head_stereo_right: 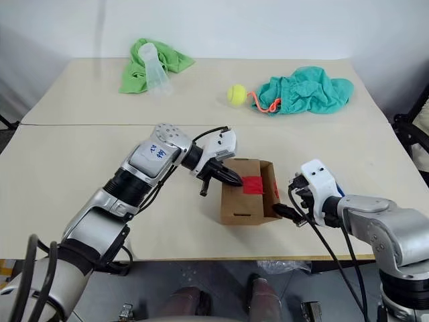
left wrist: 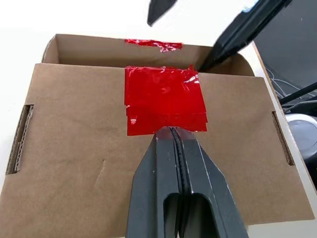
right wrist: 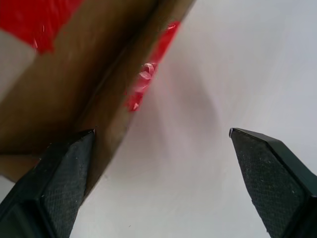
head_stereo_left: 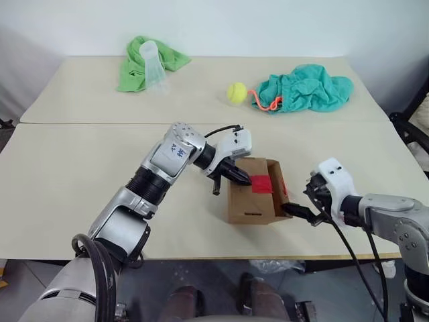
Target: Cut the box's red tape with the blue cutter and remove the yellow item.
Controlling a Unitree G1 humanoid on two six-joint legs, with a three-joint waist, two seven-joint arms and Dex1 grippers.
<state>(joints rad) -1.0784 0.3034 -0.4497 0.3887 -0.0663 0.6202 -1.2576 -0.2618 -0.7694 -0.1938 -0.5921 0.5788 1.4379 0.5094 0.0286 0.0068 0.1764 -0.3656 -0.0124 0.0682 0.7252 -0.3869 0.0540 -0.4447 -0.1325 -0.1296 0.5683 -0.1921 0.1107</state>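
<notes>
Fingers of the left gripper (left wrist: 171,131) were pressed together, empty, tips at the red tape (left wrist: 163,99) on the box (head_stereo_left: 251,194). Right gripper (head_stereo_left: 303,212) gaped wide just beside the box's right wall, holding nothing. Well behind lay a tennis ball (head_stereo_left: 236,92), teal cloth (head_stereo_left: 305,87) and green cloth (head_stereo_left: 144,60). Bare table (head_stereo_left: 80,174) stretched leftward; its front edge ran near the box.

Blue handwritten marks stand on a white label (head_stereo_left: 179,151) on the left arm, just behind the left end effector (head_stereo_left: 242,178). They cannot be read. No other writing is legible.
</notes>
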